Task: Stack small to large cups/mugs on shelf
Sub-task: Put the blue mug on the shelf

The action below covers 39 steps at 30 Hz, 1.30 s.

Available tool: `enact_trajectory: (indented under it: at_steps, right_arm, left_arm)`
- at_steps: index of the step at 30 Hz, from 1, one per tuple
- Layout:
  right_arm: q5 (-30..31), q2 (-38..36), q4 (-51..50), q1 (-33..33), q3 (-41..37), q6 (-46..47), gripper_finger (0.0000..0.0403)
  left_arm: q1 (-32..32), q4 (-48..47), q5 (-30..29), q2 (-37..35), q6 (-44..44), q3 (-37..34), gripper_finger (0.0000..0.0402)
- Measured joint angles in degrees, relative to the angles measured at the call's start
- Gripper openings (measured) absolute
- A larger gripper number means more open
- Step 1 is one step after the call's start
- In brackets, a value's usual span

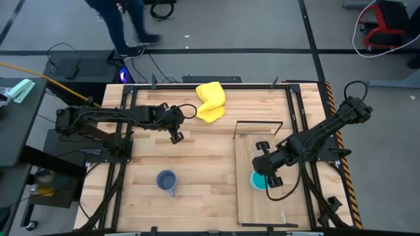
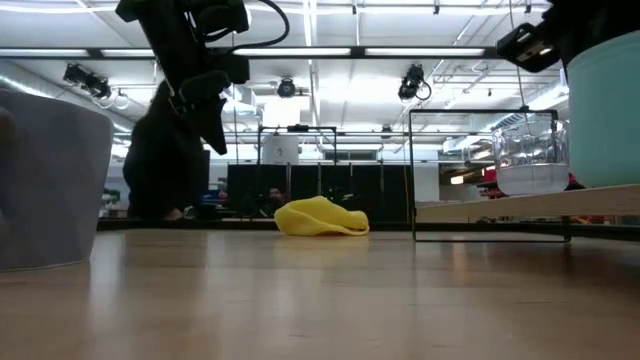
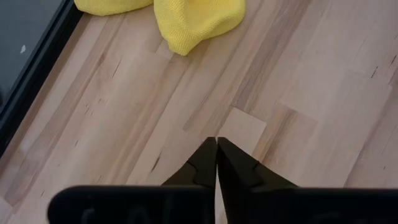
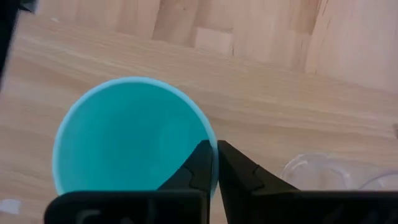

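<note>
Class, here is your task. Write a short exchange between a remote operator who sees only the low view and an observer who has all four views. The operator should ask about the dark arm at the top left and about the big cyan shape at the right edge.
Operator: Which arm hangs at my top left, and what is under it?
Observer: That is the left gripper. Its wrist view shows it shut over bare tabletop, just short of the yellow cloth.
Operator: And the cyan shape at my right edge?
Observer: It is the cyan mug, empty, standing on the shelf. The right gripper is shut over its rim.
</note>
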Motion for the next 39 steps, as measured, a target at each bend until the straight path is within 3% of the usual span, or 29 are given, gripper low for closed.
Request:
enact_trajectory:
  at_steps: [14,23,34,39]
  right_arm:
    - [0.37,-1.65,-0.24,-0.02,-0.15,0.52,0.0026]
    - [2.17,-1.47,0.13,-0.02,-0.17,2.20,0.0039]
    - [4.22,-1.47,0.15,0.00,-0.17,2.53,0.0058]
    - [5.90,-1.47,0.15,-0.02,-0.17,2.51,0.0062]
  left_arm:
    - [0.00,0.43,0.02,0.01,0.06,0.00,0.0005]
    - [0.00,0.44,0.00,0.02,0.11,0.00,0.0031]
    - [0.00,0.44,0.02,0.01,0.09,0.00,0.0006]
    - [0.00,0.46,0.00,0.00,0.06,0.00,0.0026]
